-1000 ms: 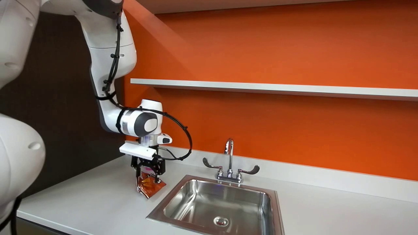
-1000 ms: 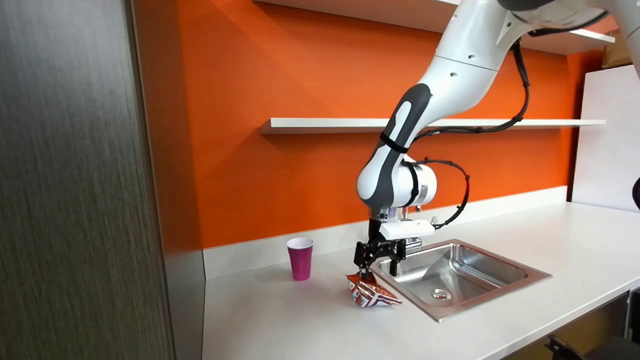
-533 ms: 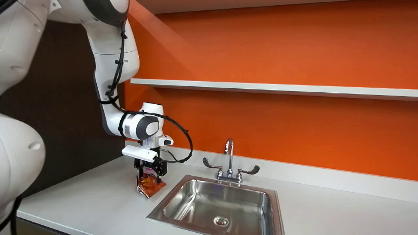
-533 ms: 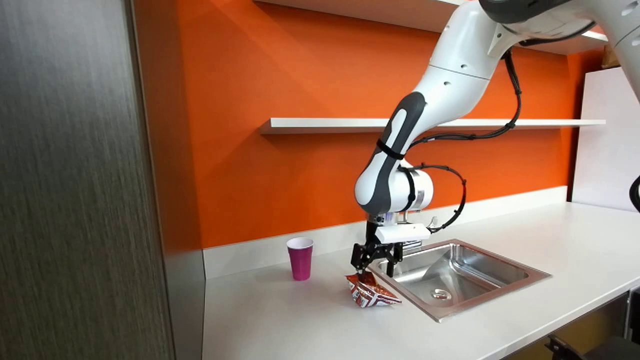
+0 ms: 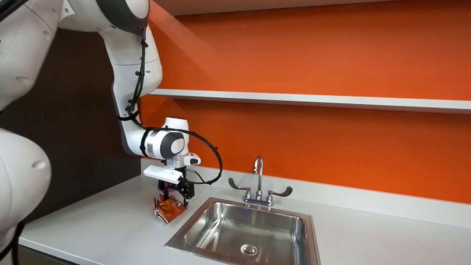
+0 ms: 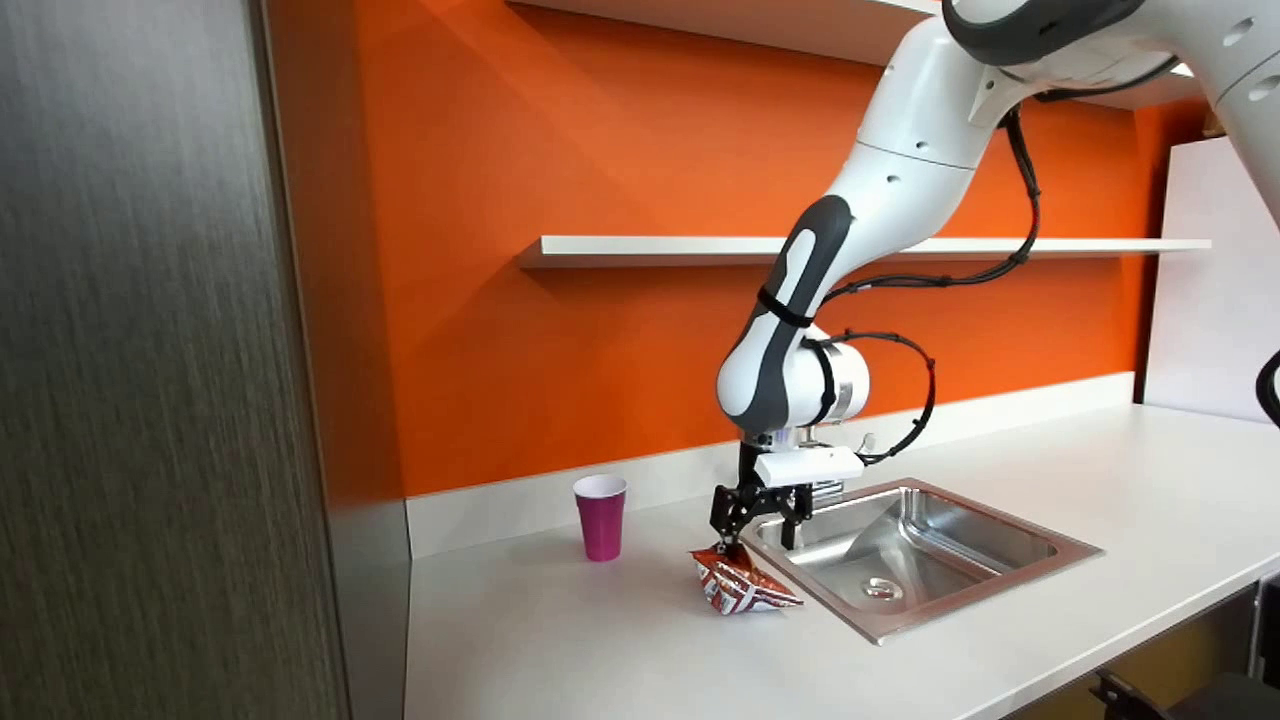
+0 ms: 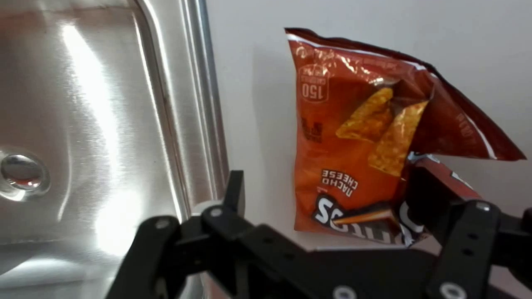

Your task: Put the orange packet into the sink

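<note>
The fingers [image 7: 236,193] stand wide apart, pointing downward, and hold nothing. In the wrist view the orange packet [image 7: 341,155] lies picture side up on the table [image 7: 259,124] beneath them. Counted from the packet's middle, one finger is at eight o'clock, clear of the packet and seen between it and the sink [image 7: 201,124]; its mate is at four o'clock, overlapping the packet's edge, and I cannot tell if it touches. The packet's folded flap reaches out to three o'clock. The sink is just beside at nine o'clock: a strip of table and the flat rim come before the basin, whose drain [image 7: 24,171] lies farther the same way.

In an exterior view a pink cup [image 6: 601,522] stands upright at ten o'clock from the packet, apart from it, and a dark panel [image 6: 150,400] rises past the cup at nine. In an exterior view the faucet [image 5: 259,182] stands at the sink's twelve o'clock edge, off the side facing the packet, and a white shelf [image 5: 312,98] runs along the orange wall [image 5: 294,48], well above.
</note>
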